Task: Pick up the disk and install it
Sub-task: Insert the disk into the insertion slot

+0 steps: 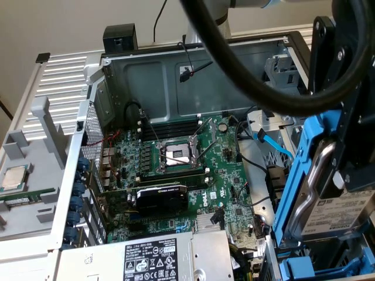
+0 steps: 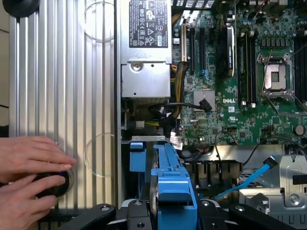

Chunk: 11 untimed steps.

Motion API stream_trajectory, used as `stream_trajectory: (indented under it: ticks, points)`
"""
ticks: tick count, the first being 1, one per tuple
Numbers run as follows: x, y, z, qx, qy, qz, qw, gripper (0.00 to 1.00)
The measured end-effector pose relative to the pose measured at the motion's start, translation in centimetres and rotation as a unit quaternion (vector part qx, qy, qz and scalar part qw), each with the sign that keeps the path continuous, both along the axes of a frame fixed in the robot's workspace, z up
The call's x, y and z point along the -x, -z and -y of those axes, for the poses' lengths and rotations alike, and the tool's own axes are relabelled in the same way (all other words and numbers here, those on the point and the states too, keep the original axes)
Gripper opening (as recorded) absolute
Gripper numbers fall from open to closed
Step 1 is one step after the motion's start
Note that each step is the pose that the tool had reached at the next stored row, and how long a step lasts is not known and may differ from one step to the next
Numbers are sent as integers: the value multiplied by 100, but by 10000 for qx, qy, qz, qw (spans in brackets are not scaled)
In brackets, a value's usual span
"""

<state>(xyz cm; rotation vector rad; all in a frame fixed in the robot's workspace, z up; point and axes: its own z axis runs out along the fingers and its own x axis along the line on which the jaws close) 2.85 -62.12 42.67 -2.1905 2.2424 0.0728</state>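
Gripper [image 2: 170, 213] is clamping the disk [image 2: 172, 184] by the near end of its blue carrier frame. The jaws are sitting partway closed with the frame pinched between them, so the pickup part looks done to me.

In the wrist view the disk is riding on edge, with its long axis running straight out from the fingers over the corner of the open case. It's hanging next to the power supply [image 2: 144, 28], with the blue SATA cable [image 2: 252, 177] lying near it on the other side.

From the exterior view it's hanging tilted at the exterior view's right, white label facing out. It's hovering above the case rim, not seated in anything yet. The motherboard [image 1: 176, 158] is sitting in the middle of the exterior view, left of the disk (so nothing is lining up with the CPU socket side).

Somebody's hands [image 2: 29, 177] are resting on a black knob [image 2: 53, 184] on the ribbed panel [image 2: 62, 72], well apart from the disk.
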Motion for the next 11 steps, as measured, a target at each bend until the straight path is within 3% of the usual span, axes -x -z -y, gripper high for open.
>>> stream_trajectory:
  ticks: [11]
  points:
    - [36,28,1,-1,0,37,10000,37]
